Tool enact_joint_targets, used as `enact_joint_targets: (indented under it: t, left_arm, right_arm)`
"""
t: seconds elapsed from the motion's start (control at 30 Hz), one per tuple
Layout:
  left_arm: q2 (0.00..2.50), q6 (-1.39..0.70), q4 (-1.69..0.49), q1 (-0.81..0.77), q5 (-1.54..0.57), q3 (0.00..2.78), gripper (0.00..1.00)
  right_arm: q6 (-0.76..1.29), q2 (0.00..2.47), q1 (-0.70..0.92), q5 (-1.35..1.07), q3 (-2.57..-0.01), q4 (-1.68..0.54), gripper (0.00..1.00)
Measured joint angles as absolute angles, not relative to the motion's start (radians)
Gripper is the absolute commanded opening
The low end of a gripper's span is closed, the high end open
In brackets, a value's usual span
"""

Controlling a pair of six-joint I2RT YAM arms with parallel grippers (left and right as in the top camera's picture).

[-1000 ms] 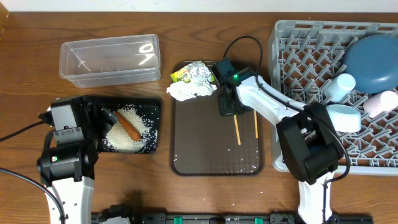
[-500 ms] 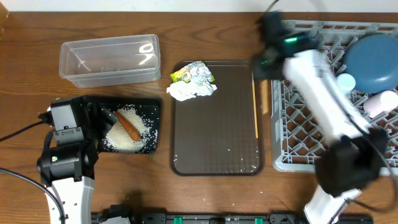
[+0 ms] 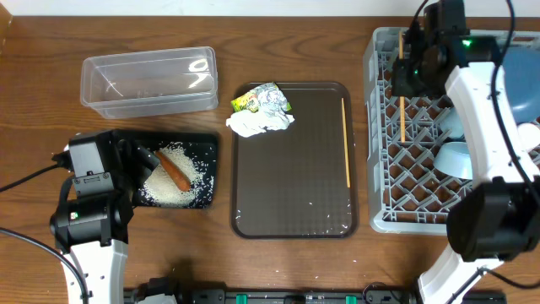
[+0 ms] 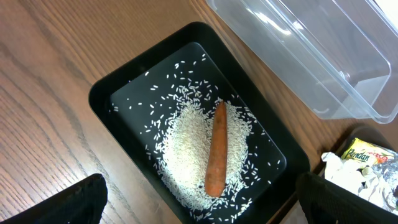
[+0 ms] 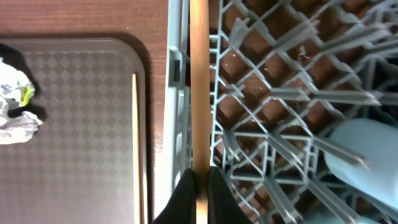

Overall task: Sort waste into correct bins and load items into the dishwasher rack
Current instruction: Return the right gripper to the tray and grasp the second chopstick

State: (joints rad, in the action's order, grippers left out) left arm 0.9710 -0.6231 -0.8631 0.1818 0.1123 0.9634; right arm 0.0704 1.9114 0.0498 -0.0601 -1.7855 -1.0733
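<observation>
The dishwasher rack (image 3: pixel 372 169) is the biggest piece on the bench. It is grey moulded plastic, rigid, with an open lattice floor and walls. I judge those gaps wide enough to swallow anything thin laid along them. The dark blue bowl (image 3: pixel 519 80) sits in its far corner.

Next is the dark brown serving tray (image 3: pixel 295 177), which is flat and faintly chequered with a raised lip. The clear plastic tub (image 3: pixel 148 80) looks thin-walled and light. The shallow black tray (image 4: pixel 99 93) is glossy, and the left gripper (image 4: pixel 199 186) hangs over it with jaws spread wide, gripping nothing.

The crumpled white tissue (image 3: pixel 257 125) and the green-yellow wrapper (image 3: pixel 261 100) touch each other at the serving tray's far-left corner. Both are soft and near weightless, so I'd pinch a raised fold of each.

The carrot (image 4: pixel 216 149) is firm, smooth and tapered, and lies on the rice.

The right gripper (image 5: pixel 199 183) has its jaws clenched on one wooden chopstick (image 5: pixel 199 81), held near its middle. The stick points along the rack's left wall, just inside it. It is stiff, light and slender, and could pivot in so narrow a pinch. Its mate (image 3: pixel 346 143) lies along the serving tray's right edge, and I'd take it near its middle too.

The rice grains (image 4: pixel 186 155) are loose and scattered, too fine to pinch.
</observation>
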Motion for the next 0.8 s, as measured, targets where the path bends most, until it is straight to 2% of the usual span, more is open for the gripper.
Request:
enact_joint_targets:
  t: [0.07, 0.57, 0.67, 0.73, 0.8]
  left_arm:
    - [0.971, -0.623, -0.863, 0.182, 0.112, 0.963, 0.99]
    - [0.971, -0.623, -0.863, 0.182, 0.112, 0.963, 0.99]
    - [0.971, -0.623, -0.863, 0.182, 0.112, 0.963, 0.99]
    - [0.971, -0.623, -0.863, 0.182, 0.112, 0.963, 0.99]
    - [0.971, -0.623, -0.863, 0.182, 0.112, 0.963, 0.99]
  right_arm:
    - [0.074, 1.936, 0.051, -0.067, -1.784, -1.061, 0.13]
    - [0.132, 1.97, 0.063, -0.105, -1.783, -1.119, 0.17]
    - [0.135, 1.97, 0.08, -0.13, -1.783, -1.135, 0.25]
    - [0.142, 1.967, 0.11, -0.139, -1.782, -1.137, 0.39]
    - [0.146, 1.962, 0.156, -0.144, -1.782, -1.135, 0.48]
